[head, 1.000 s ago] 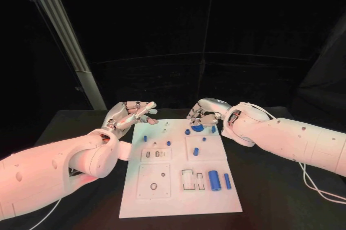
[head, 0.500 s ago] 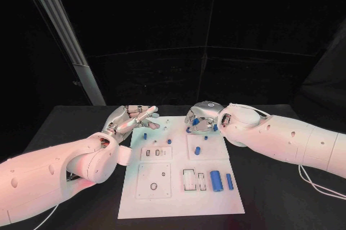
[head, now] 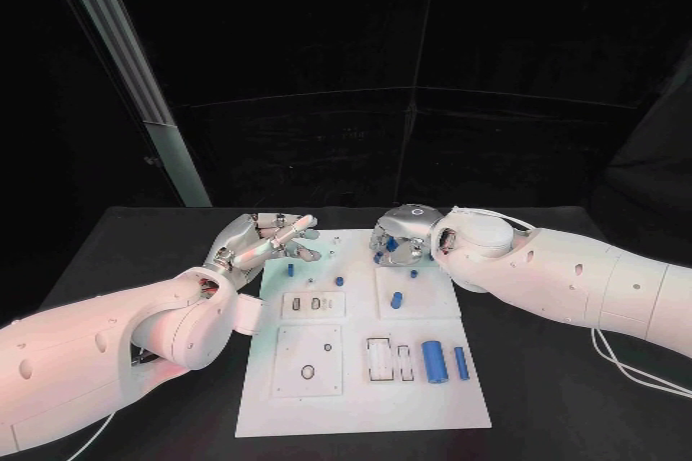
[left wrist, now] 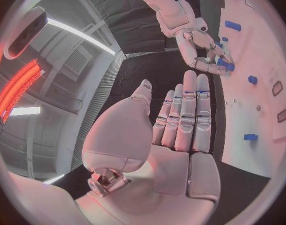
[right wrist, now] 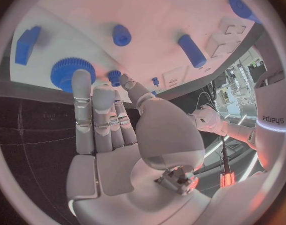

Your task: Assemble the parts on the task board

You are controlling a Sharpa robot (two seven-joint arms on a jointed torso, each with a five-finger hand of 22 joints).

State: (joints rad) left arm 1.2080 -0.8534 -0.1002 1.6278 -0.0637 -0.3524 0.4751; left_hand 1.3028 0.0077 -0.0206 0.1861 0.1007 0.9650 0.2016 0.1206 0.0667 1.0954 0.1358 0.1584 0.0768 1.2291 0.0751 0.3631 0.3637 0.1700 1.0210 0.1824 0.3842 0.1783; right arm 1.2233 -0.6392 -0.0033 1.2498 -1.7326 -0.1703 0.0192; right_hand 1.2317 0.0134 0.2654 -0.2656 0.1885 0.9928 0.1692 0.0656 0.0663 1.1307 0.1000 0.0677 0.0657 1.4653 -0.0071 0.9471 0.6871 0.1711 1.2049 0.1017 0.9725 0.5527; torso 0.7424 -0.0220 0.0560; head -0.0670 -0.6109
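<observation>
- We see the task board [head: 361, 381] lying flat in the middle of the black counter [head: 548, 381], its long side running from near to far.
- Several recesses are cut into the board; near the front, a large blue cylinder [head: 433, 359] and a slimmer blue peg [head: 460, 362] lie side by side just right of an open rectangular slot [head: 378, 358].
- Further back a short blue peg [head: 395, 301] lies on the right half, and two small blue pieces [head: 290, 271] and [head: 339, 280] sit on the left half above a plate with oval slots [head: 312, 304].
- In the right wrist view we make out a blue toothed gear [right wrist: 69, 73] near the board's far edge, with a blue block [right wrist: 27, 44] beside it.
- The counter shows bare black surface on both sides of the board and in front of it; the board's near half is free of the arms.
- Our left hand [head: 267, 238] hovers over the board's far left corner, fingers stretched out and apart, holding nothing.
- Our right hand [head: 397, 243] is over the board's far right area, fingers extended down; its fingertips [right wrist: 82, 79] sit at the gear, though we cannot tell whether they grip it.
</observation>
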